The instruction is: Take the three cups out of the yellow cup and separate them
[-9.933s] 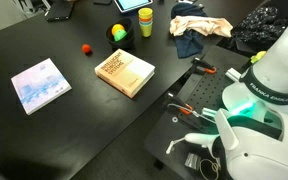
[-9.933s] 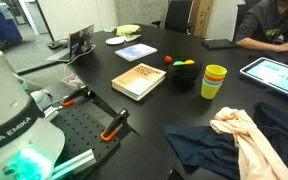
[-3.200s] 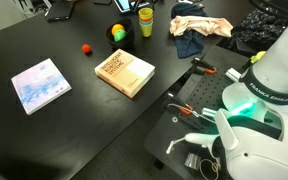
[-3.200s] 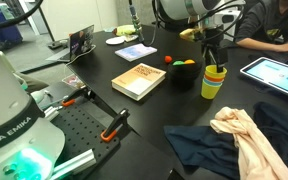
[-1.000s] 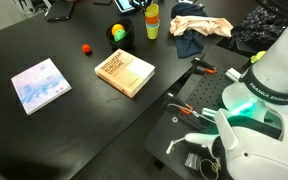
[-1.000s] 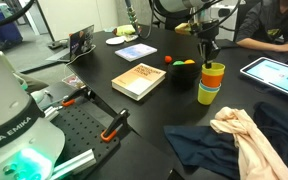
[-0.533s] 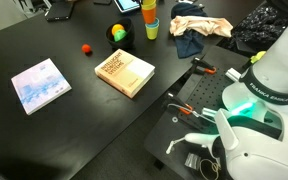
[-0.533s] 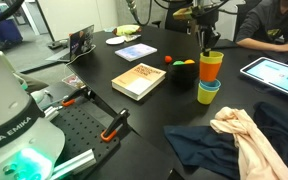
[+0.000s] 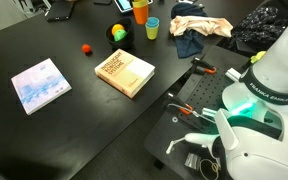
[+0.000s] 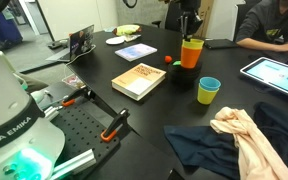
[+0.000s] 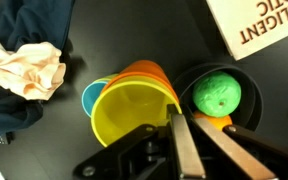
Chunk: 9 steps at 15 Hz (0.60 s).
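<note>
jaws clenched on the yellow cup by its rim, aloft; thin pinch could slip, dropping it into the black bowl

orange cup, blue cup, green ball, black table

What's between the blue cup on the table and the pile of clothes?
Only bare black table, in both exterior views: the blue cup and the clothes stand apart.

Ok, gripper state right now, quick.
Gripper: closed, pinching the rim of the yellow cup and holding it up in the air.
</note>
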Tool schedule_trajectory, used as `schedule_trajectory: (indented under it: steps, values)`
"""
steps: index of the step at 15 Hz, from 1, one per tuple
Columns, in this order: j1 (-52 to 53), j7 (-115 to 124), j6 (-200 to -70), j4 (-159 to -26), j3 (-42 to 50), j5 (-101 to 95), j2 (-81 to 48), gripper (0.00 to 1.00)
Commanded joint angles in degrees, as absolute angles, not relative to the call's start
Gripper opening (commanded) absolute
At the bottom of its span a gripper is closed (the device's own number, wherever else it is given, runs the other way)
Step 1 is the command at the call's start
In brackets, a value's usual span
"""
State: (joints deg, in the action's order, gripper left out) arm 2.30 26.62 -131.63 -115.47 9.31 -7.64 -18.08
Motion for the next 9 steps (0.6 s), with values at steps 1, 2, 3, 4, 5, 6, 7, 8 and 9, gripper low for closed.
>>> schedule_trajectory:
  steps: [1,2,3,4,5,6,7,8,9]
  values:
    - [2.78,25.03,-130.62,-119.08,6.84,-7.59,-14.71,0.05]
    - [3.16,25.71,-130.81,-119.78,6.53,-8.33,-14.73,0.05]
    - [3.51,26.34,-130.97,-120.85,6.25,-8.86,-14.58,0.05]
    - [3.88,26.85,-130.93,-121.80,6.07,-9.31,-14.55,0.05]
    - [4.10,27.06,-131.50,-122.87,5.82,-9.27,-14.56,0.05]
    - [4.52,27.65,-132.23,-124.30,5.95,-10.24,-14.50,0.05]
    - [4.75,27.98,-133.19,-125.62,6.02,-10.95,-14.44,0.05]
    - [5.04,28.75,-134.29,-126.85,6.30,-12.06,-14.50,0.05]
    - [5.33,29.86,-136.21,-128.07,6.64,-13.50,-14.56,0.05]
